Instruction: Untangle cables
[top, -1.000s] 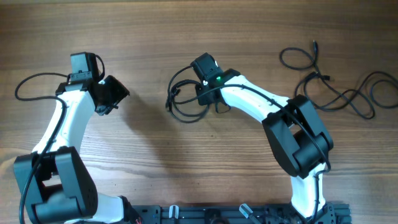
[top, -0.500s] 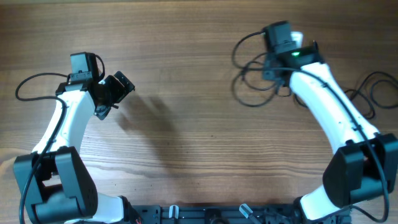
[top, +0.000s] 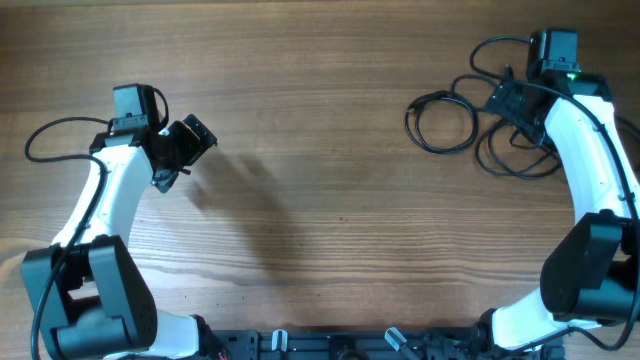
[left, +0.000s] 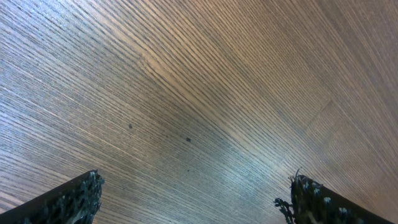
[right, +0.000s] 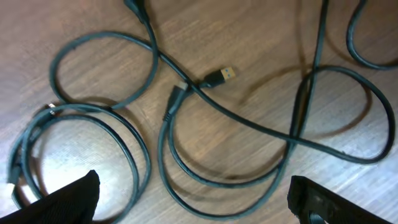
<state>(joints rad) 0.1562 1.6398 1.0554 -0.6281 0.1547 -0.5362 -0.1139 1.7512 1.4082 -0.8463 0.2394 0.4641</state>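
- The left gripper is on the near-left side of the wooden table, well apart from all the cables.
- In the left wrist view the left gripper has its fingertips spread wide, with only bare wood grain between them.
- The black cables all lie on the far-right part of the table.
- A coiled cable is the leftmost piece, just left of the right gripper.
- In the right wrist view the right gripper is spread, one finger at each lower corner, and nothing is pinched between them.
- The coiled cable sits by the left finger in the right wrist view, its turns lying close together.
- Beyond the coil a long cable loops across the wood and crosses over other strands.
- A USB plug with a metal tip lies on the wood where two strands cross.
- More loops run off the far-right edge of the right wrist view.
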